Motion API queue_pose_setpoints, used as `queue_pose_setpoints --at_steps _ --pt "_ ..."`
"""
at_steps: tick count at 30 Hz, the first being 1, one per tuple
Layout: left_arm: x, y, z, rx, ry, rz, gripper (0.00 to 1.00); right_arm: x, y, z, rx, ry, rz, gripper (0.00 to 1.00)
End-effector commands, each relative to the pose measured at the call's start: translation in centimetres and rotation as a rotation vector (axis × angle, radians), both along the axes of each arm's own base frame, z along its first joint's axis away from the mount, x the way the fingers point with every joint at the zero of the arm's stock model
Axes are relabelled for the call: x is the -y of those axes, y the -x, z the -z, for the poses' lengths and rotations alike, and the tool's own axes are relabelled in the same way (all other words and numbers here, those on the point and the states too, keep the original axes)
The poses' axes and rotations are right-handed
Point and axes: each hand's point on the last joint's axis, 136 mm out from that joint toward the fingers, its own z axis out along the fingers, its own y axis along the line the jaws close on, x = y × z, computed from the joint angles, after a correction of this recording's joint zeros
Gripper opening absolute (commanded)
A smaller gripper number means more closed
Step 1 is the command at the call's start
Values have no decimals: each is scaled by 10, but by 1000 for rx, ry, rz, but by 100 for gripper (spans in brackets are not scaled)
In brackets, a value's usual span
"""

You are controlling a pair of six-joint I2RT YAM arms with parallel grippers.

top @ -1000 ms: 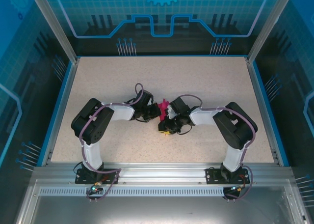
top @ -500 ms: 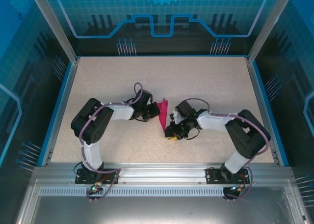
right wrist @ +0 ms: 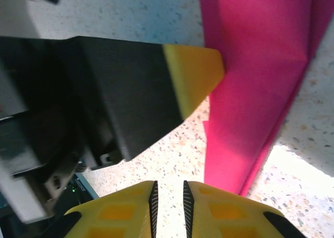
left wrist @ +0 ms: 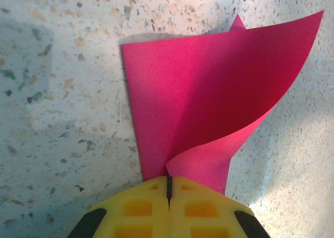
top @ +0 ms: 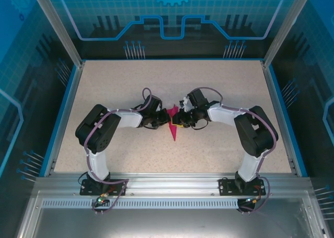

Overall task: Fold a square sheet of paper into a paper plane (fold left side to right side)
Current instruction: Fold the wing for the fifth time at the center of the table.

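Note:
The magenta sheet of paper (top: 173, 126) lies mid-table, folded to a narrow shape with its point toward the arms. My left gripper (left wrist: 168, 178) is shut on the paper's (left wrist: 198, 97) left edge, where the upper layer curls up off the lower one. In the top view the left gripper (top: 164, 120) is at the paper's left side and the right gripper (top: 180, 119) at its right side. In the right wrist view my right gripper (right wrist: 168, 188) shows a narrow gap with bare table in it. There the paper (right wrist: 250, 92) lies just to its right, and a left fingertip (right wrist: 194, 76) touches the paper's edge.
The speckled tabletop (top: 115, 81) is bordered by a blue raised rim (top: 67, 107) and transparent enclosure walls. An aluminium rail (top: 172, 181) runs along the near edge by the arm bases. Both forearms angle inward and meet at the paper.
The right gripper moved from the paper's lower right up to its right edge, and its jaws narrowed. The paper's upper layer now stands lifted. The left gripper stayed put.

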Motion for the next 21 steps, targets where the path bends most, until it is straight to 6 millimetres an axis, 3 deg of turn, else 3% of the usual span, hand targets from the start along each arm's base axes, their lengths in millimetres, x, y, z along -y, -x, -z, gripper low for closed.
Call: queue_pose_setpoints --at_steps 1,14,21 --pt "-48 28 53 -141 -196 -57 0 -11 -7 13 -24 -22 16 21" --pt "-49 28 52 -140 -208 -59 0 -17 10 48 -107 14 -2 21" --pt "-54 27 53 -142 -230 -68 0 -7 26 70 -168 86 9 21"
